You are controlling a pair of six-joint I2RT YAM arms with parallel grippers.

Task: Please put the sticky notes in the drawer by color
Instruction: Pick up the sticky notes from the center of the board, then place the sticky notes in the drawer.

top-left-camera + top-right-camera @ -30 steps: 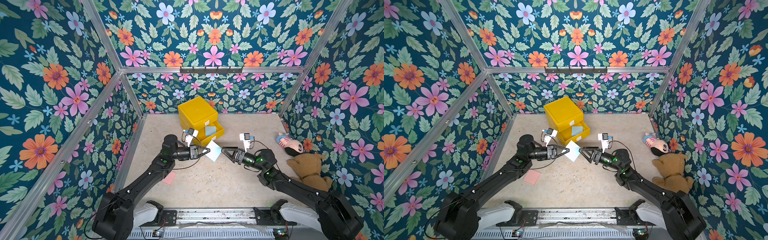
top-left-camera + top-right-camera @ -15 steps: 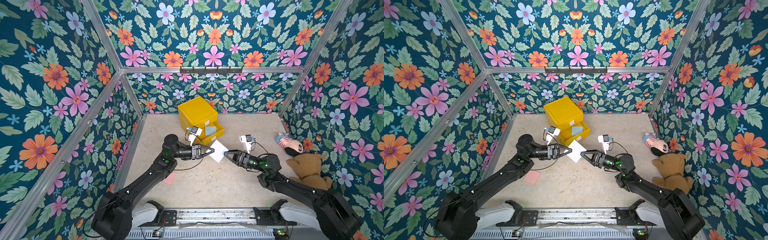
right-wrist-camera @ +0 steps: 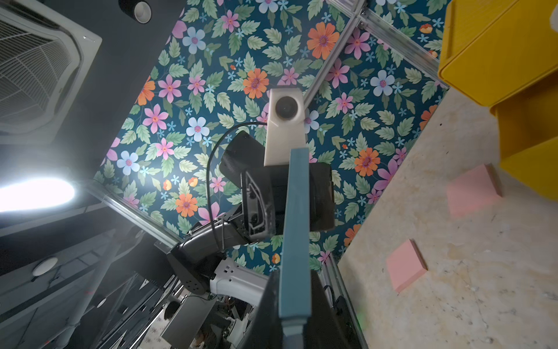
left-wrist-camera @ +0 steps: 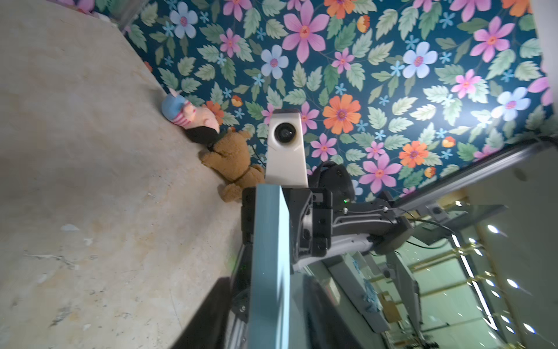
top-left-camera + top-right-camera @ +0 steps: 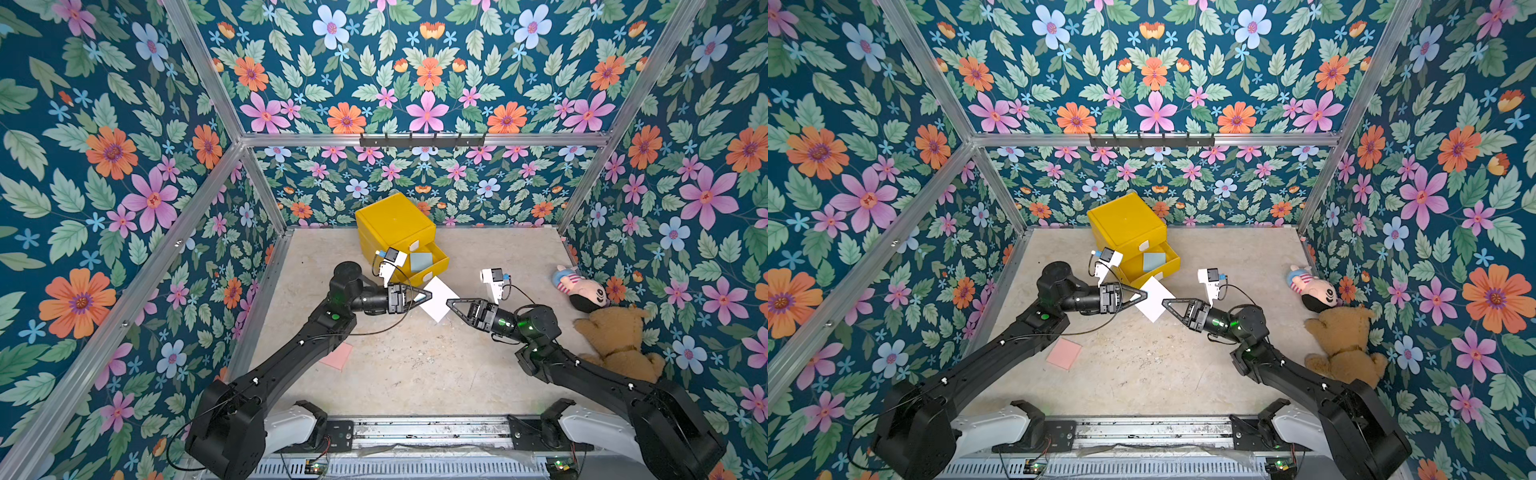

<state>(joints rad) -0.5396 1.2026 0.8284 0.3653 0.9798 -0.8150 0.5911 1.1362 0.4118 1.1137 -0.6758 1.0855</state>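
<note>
My right jaws pinch the blue sticky note pad up in the air, just on the near side of the yellow drawer. My left jaws sit loose around its other corner.

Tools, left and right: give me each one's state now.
Left tool: open, jaws apart around the light blue sticky pad.
Right tool: closed on that pad.

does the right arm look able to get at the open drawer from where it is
Probably yes. The right gripper, shut on the blue pad, is just in front of the open drawer, with only that pad between. The left gripper at the pad's other corner would need to back off first.
</note>
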